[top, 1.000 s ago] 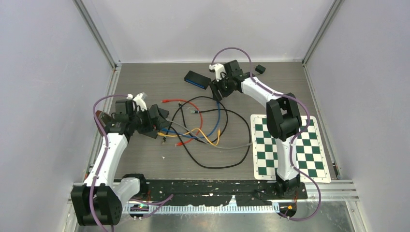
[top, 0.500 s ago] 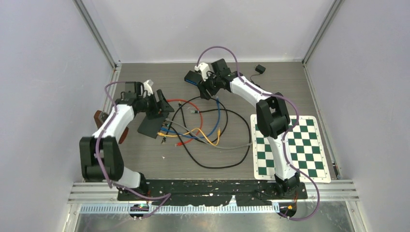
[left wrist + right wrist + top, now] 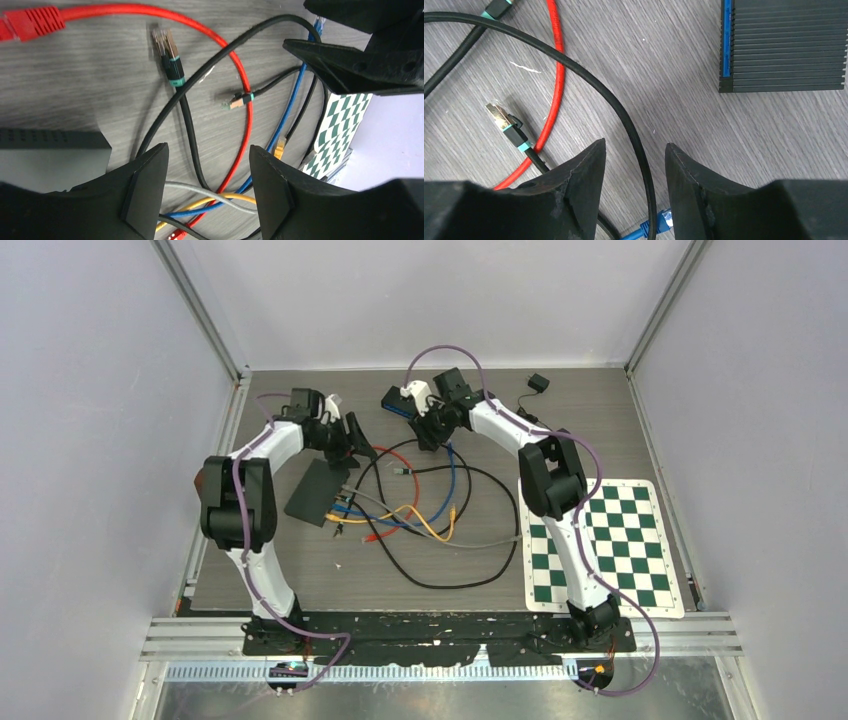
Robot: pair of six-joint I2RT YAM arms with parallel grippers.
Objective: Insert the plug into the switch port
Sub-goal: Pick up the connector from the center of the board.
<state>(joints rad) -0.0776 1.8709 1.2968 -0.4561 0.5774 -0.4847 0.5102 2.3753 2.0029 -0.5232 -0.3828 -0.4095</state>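
We see tangled cables [image 3: 395, 518] around the plug [image 3: 167, 47] near the switch [image 3: 784, 45]; our left gripper [image 3: 206, 150] and right gripper [image 3: 635, 146], both released, have drawn closer together.

Bright colours on a grey wood-grain tabletop [image 3: 65, 95]
A red cable [image 3: 248, 115] and a black cable [image 3: 192, 145] pass between the black left fingers [image 3: 142, 195]; the plug [image 3: 169, 55] beyond them has a teal collar; beyond the right fingers [image 3: 704, 195], a black switch [image 3: 784, 45], blue-edged.
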